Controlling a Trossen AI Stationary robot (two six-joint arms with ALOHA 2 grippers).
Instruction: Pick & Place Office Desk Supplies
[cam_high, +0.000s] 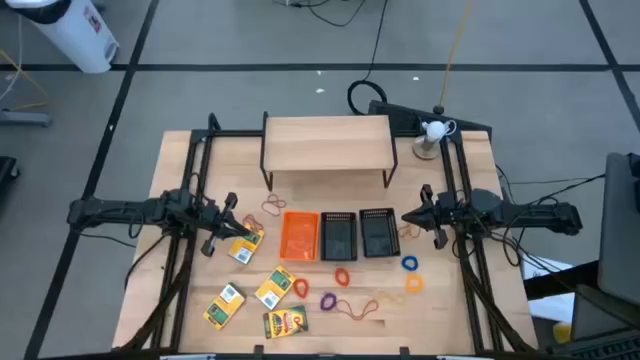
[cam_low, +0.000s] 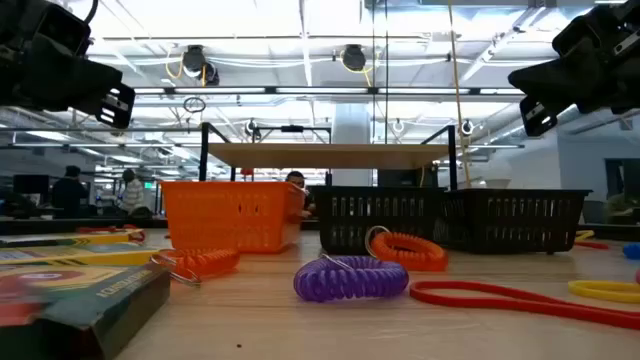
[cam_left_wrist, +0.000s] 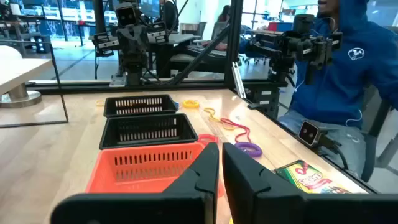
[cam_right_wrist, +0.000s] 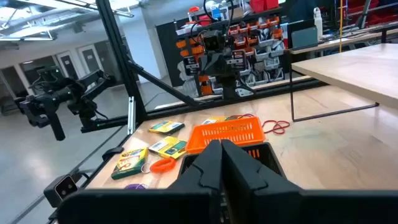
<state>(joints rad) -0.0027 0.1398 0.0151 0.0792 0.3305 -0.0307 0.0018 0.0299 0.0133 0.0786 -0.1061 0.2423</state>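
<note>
While both arms are hovering with jaws clenched on nothing, the left gripper (cam_high: 232, 228) is near a crayon box (cam_high: 244, 246), left of the orange tray (cam_high: 300, 236); probably light, stiff cardboard, it is best pinched across its short edges.

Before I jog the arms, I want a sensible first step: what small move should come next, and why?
Probably open the left gripper and lower it onto the crayon box just beside it. Both grippers are shut and hold nothing, the right gripper waits by the black trays, and the orange tray sits right next to that box.
</note>
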